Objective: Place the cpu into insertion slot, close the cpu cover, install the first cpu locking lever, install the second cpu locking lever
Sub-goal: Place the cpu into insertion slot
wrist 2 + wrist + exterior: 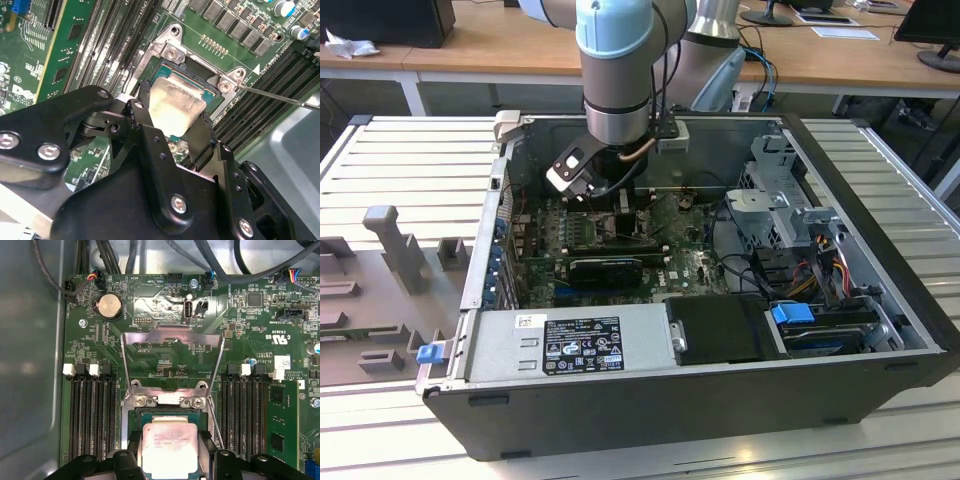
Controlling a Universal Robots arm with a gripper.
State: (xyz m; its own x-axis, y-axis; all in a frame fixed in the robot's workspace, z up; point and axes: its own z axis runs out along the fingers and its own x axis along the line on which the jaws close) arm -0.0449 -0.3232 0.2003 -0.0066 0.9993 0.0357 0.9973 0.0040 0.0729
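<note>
Snugly between closed fingers, cpu gripped by its edges, over insertion slot

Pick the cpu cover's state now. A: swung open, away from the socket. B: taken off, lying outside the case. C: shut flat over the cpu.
A: in the first wrist view the cpu cover is swung back, well away from the cpu, which is uncovered.

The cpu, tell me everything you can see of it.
The cpu is a flat square chip with a pale silvery metal top and faint print. The gripper pinches it at two opposite edges between black fingers, over the insertion slot. The cpu cover is swung open, clear of it.
</note>
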